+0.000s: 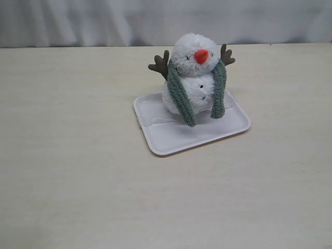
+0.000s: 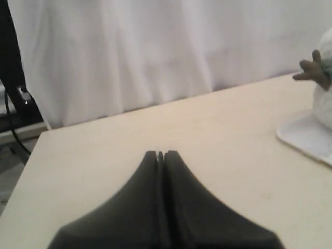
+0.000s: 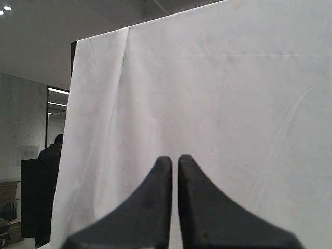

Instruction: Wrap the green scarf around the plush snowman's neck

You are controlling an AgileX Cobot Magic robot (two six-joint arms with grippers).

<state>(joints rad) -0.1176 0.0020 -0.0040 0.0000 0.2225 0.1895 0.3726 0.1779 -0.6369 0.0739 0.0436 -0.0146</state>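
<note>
Lab, white backdrop sheet [image 3: 207,104], pale table [image 1: 78,181]

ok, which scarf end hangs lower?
The scarf end on the exterior view's left: it trails further down over the tray than the other end.

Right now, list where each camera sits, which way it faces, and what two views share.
Exterior: off the arms, looking down at the plush snowman, green scarf and tray; no robot part shows.
Left wrist: low over the table, facing the curtain; shut left gripper in front.
Right wrist: facing the curtain; shut right gripper in front.
Shared: exterior and left wrist show snowman and tray.
</note>
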